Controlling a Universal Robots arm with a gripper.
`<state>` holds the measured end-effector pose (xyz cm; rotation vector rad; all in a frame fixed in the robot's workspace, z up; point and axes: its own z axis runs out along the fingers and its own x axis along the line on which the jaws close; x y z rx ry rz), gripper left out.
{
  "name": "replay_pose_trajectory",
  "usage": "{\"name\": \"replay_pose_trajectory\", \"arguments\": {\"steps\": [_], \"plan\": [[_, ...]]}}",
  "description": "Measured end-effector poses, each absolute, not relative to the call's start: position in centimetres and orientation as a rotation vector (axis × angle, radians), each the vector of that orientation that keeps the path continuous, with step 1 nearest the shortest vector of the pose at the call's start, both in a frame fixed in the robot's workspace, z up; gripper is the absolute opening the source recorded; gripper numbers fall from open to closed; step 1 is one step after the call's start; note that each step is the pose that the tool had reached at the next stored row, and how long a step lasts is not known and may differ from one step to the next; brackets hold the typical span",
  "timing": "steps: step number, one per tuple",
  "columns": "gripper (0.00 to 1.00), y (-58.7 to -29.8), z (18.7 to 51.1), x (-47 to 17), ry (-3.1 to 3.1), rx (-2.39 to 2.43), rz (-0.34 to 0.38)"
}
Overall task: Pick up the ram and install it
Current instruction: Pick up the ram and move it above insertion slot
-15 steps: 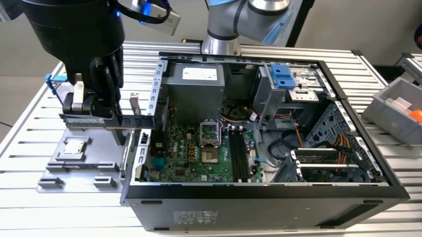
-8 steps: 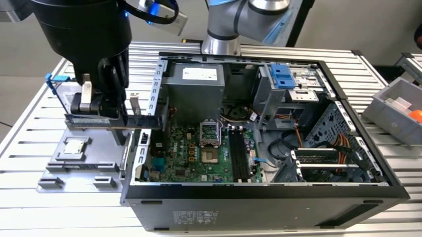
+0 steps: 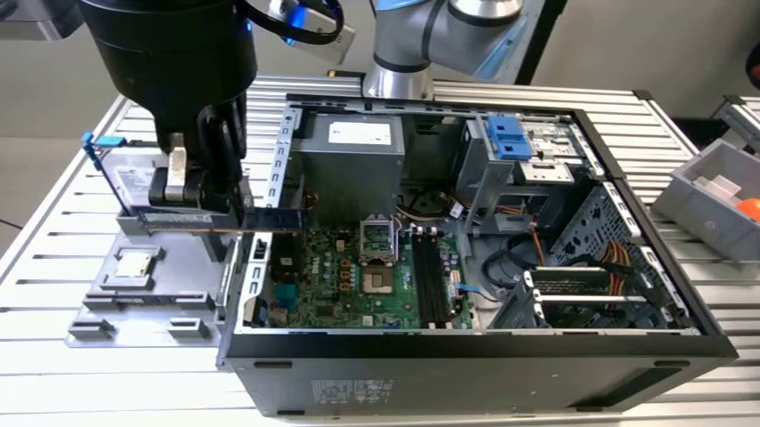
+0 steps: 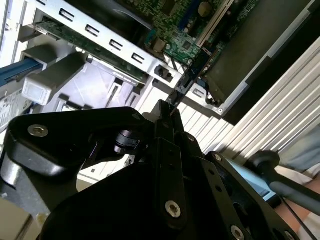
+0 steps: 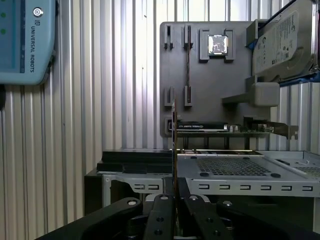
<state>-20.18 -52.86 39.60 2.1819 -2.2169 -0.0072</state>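
Ram [image 3: 267,219] was held level in the air, off the counter [image 3: 48,267], above the gap between the grey holder [image 3: 119,302] and the open computer case [image 3: 475,356], near the counter's edge on the exterior view's left. Claw [image 3: 196,206] was closed on the ram's flat faces, probably to leave its contact edge free. The first wrist view showed it edge-on; the exterior view showed its length and the motherboard [image 3: 356,276].

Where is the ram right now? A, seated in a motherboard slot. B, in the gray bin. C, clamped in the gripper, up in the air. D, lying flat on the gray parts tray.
C: the gripper is shut on the ram, holding it level beside the computer case.
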Motion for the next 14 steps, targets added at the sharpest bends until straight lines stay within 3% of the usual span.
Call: {"name": "replay_pose_trajectory", "arguments": {"steps": [14], "plan": [[0.0,-52.9,39.6,-18.9,-2.217,2.182,-0.007]]}}
